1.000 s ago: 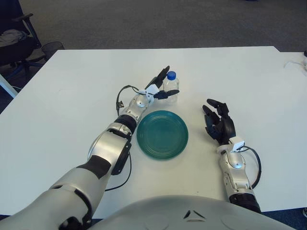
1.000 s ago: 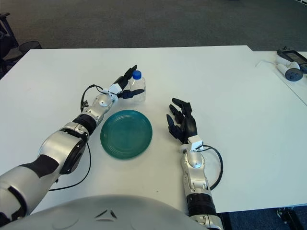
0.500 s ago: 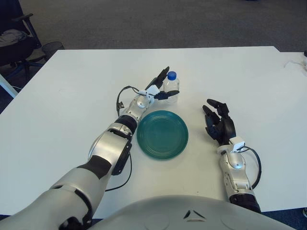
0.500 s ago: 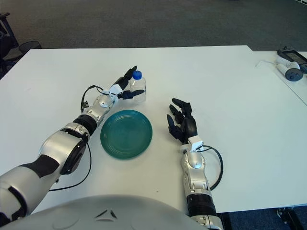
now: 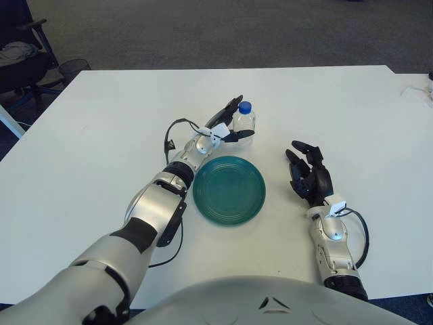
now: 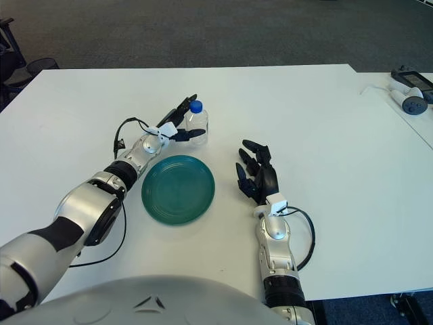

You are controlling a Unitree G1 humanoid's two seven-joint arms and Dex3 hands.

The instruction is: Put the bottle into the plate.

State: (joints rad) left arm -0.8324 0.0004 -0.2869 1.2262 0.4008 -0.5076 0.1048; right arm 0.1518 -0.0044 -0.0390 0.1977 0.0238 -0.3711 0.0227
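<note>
On the broad white table (image 5: 101, 122), the round teal plate (image 5: 229, 189) lies bare while the left hand (image 5: 223, 128) has nudged itself and the small clear blue-capped plastic bottle (image 5: 244, 123) slightly rightward since a second ago, fingers now cupped around it (upright, just beyond the plate's far rim), only starting to close. The bottle's left side hides behind those fingers, and whether its base has left the table is unclear; the right hand (image 5: 310, 177) shows right of the plate, fingers loosely spread, holding nothing.
</note>
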